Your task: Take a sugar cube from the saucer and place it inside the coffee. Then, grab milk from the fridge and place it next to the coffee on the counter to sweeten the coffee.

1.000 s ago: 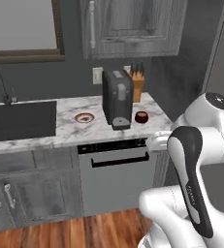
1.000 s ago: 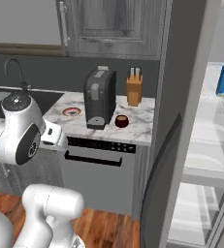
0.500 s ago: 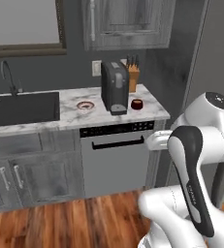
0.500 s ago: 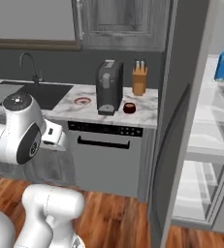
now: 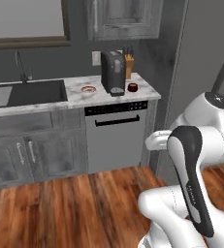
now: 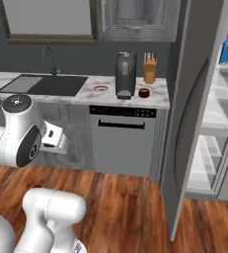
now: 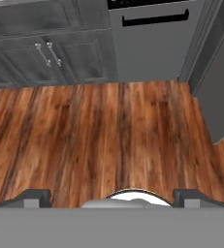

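White arm — dark joints, rounded.

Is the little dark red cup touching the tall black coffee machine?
Apart. In the right base view, the dark red-brown cup stands on the white marble counter with a strip of bare marble between it and the black coffee machine.

My white arm rises at the lower right, folded over the wood floor. Ahead runs the marble counter on grey cabinets, with the black sink set into it and a faucet behind. The saucer lies between sink and black coffee machine. The dark red coffee stands just right of the machine, near the counter's end. A knife block sits behind, against the wall. A dishwasher is under the machine. The grey fridge fills the right side.
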### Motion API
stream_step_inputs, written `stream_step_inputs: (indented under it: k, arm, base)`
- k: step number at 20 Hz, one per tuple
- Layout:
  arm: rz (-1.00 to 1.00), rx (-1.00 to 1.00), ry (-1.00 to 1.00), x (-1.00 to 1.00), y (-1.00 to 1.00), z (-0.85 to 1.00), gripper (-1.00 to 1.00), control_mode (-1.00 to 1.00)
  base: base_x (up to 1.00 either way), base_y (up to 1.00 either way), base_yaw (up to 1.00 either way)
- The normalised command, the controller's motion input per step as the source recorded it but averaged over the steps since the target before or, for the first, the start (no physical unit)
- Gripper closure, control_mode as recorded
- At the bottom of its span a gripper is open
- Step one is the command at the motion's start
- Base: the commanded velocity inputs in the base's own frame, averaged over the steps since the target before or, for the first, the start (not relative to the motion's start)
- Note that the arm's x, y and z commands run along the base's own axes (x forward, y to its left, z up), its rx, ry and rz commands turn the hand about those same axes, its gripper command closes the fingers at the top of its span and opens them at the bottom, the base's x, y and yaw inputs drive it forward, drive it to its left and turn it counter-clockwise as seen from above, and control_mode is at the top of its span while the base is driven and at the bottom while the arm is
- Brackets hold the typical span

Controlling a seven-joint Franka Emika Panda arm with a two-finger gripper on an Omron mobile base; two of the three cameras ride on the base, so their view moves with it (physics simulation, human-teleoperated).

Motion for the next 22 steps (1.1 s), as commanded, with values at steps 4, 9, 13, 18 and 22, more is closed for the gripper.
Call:
stream_step_inputs:
  k: [4, 9, 13, 18, 22]
  arm:
    - [0.0, 0.0, 0.0, 0.0, 0.0, 0.0, -1.0, 1.0]
    - [0.0, 0.0, 0.0, 0.0, 0.0, 0.0, -1.0, 1.0]
    - [0.0, 0.0, 0.0, 0.0, 0.0, 0.0, -1.0, 1.0]
    - [0.0, 0.0, 0.0, 0.0, 0.0, 0.0, -1.0, 1.0]
    - [0.0, 0.0, 0.0, 0.0, 0.0, 0.0, -1.0, 1.0]
  base:
    - [-0.94, 0.04, -0.58]
    - [-0.76, -0.06, -0.72]
    - [-0.52, -0.57, -0.6]
    - [-0.57, -0.86, -0.5]
    - [-0.36, -0.99, -0.42]
